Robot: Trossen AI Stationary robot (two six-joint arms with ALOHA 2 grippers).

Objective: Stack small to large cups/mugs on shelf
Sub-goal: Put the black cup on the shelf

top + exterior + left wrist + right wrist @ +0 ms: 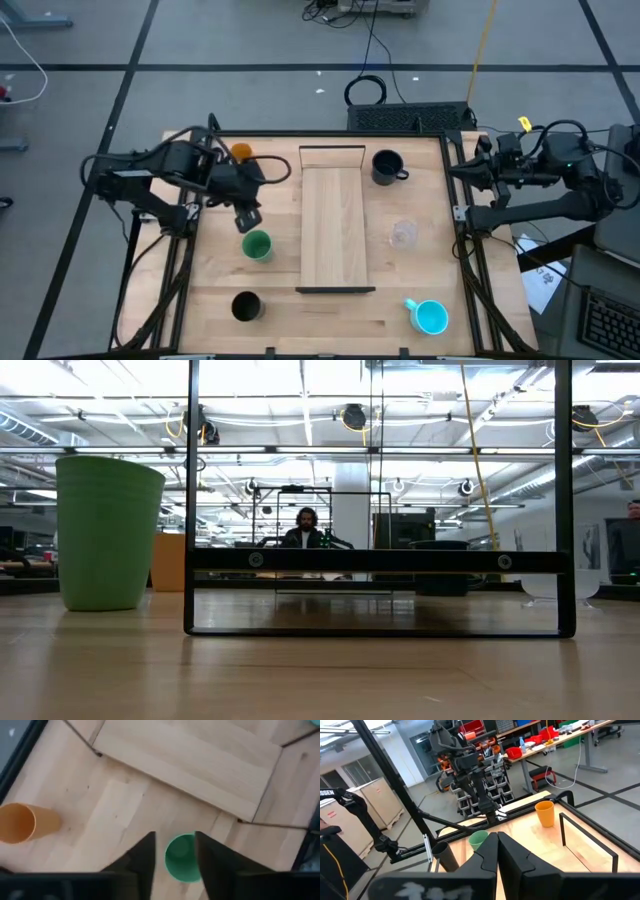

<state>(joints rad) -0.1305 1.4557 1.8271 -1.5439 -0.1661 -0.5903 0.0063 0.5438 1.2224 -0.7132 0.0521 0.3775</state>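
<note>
The green cup stands upright on the tabletop left of the shelf. My left gripper hovers partly open high above it and on its far side; in the left wrist view the green cup shows between the two fingers, untouched. The orange cup stands at the far left and the tall black cup at the near left. The dark mug, the clear cup and the blue mug stand right of the shelf. My right gripper waits shut at the table's right edge.
The shelf board lies bare, with a dark wire frame at each short end. The green cup stands close to the low camera. A person sits in the room beyond the table. A black frame rims the table.
</note>
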